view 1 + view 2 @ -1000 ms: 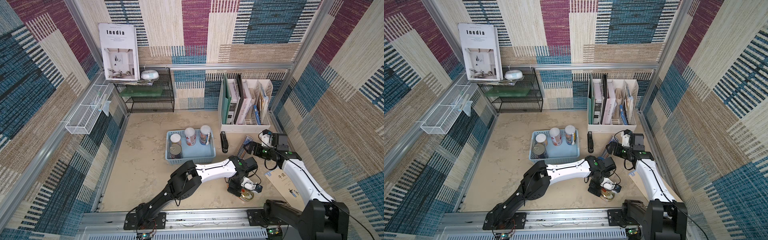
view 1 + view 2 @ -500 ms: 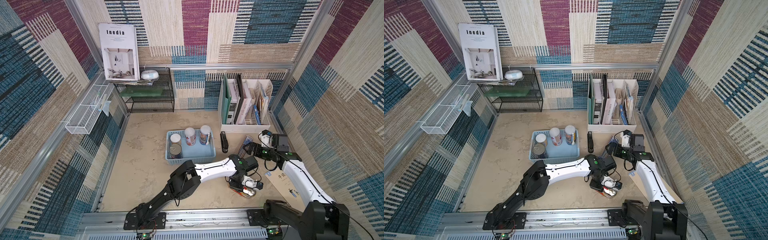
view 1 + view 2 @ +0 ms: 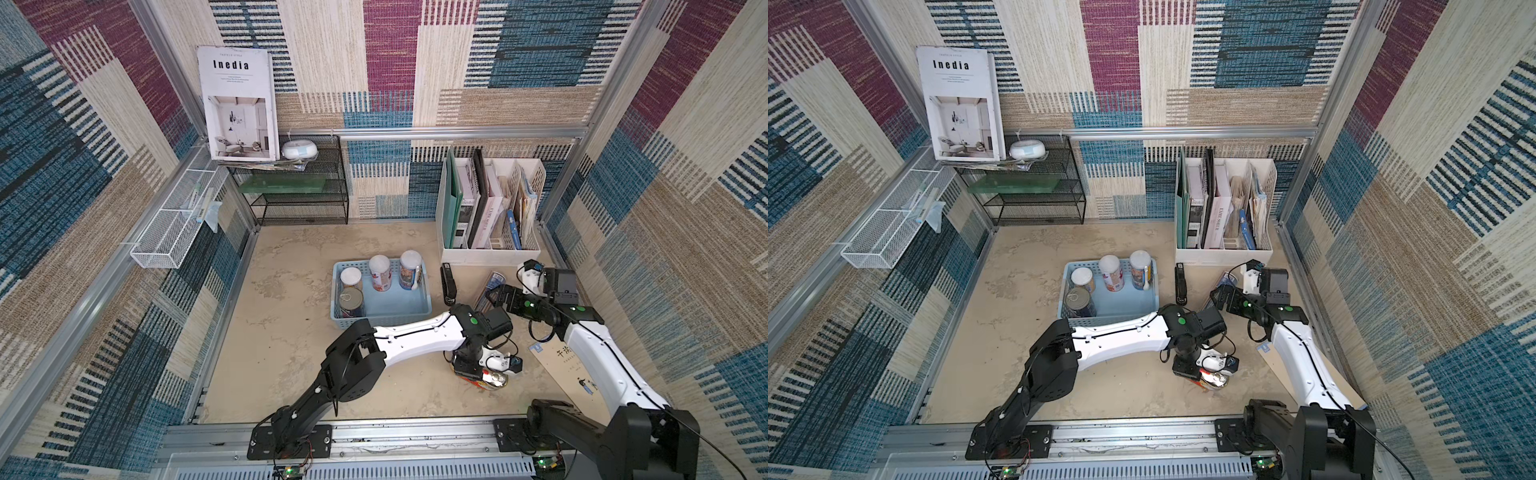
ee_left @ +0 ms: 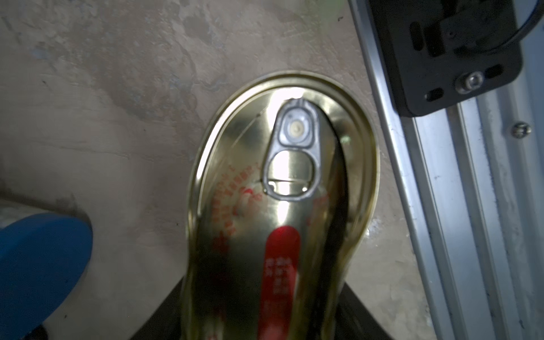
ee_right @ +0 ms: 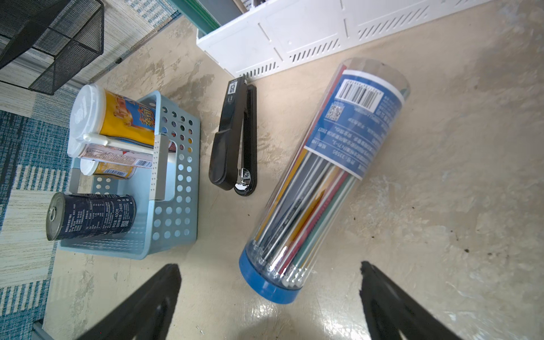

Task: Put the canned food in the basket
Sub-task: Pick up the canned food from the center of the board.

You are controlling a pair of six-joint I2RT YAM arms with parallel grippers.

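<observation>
A flat oval gold tin [image 4: 282, 188] with a red mark and a pull tab sits low over the floor at the front right. My left gripper [image 4: 265, 312] is shut on it, a black finger against each long side; both top views show this gripper [image 3: 484, 374] over the tin [image 3: 494, 379]. The light-blue basket [image 3: 380, 321] holds three white-lidded cans [image 3: 380, 266] and a silver-topped tin [image 3: 351, 298], all upright. My right gripper [image 5: 269, 265] hangs open above the floor to the right of the basket [image 5: 176, 188], holding nothing.
A clear tube of pencils with a blue cap [image 5: 332, 164] lies just beyond the right gripper. A black stapler [image 3: 448, 284] lies between tube and basket. A white file organizer [image 3: 490, 249] stands behind them. A card [image 3: 569, 370] lies under the right arm. The metal front rail [image 4: 441, 206] runs close to the oval tin.
My left gripper was already over the oval gold tin and its jaws closed on the tin's sides. The right arm and the cans in the basket have stayed put.
</observation>
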